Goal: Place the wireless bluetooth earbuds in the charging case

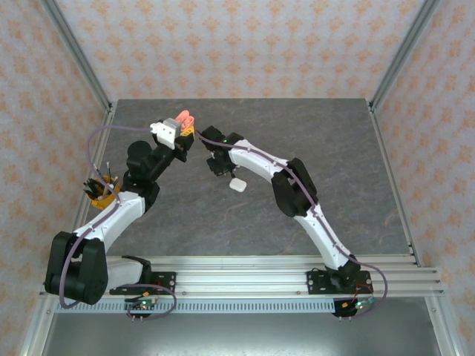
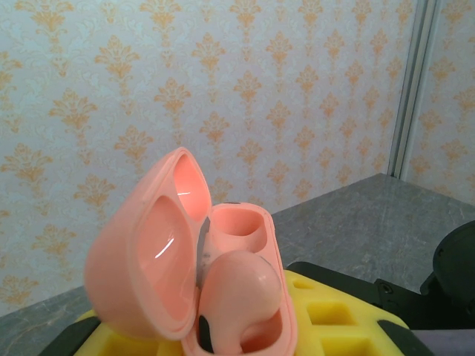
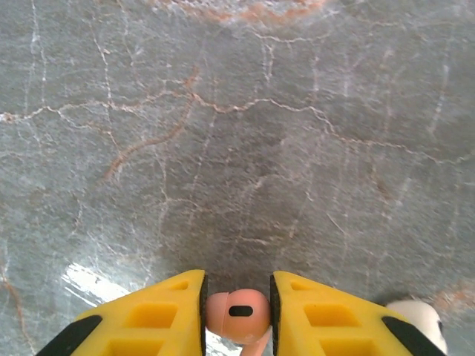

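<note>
**Insertion step: carry and align**

The right gripper (image 3: pixel 237 300) pinches a coral earbud (image 3: pixel 231 317) above the table (image 3: pixel 223 111). The left gripper (image 1: pixel 182 132) clamps the open charging case (image 2: pixel 148 252), a second earbud (image 2: pixel 241 293) seated inside. Next, likely: lining its stem over the empty well (image 2: pixel 239 222)

I read no text, label, brand or number anywhere; pink case (image 2: pixel 141 259) bears no legible mark; coral earbud (image 3: pixel 236 313) likewise; wallpaper (image 2: pixel 297 89) ornament only.

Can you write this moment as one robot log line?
left gripper: holds open pink case | case: first earbud seated, other slot empty | right gripper: pinches second earbud | status: not yet inserted
</note>
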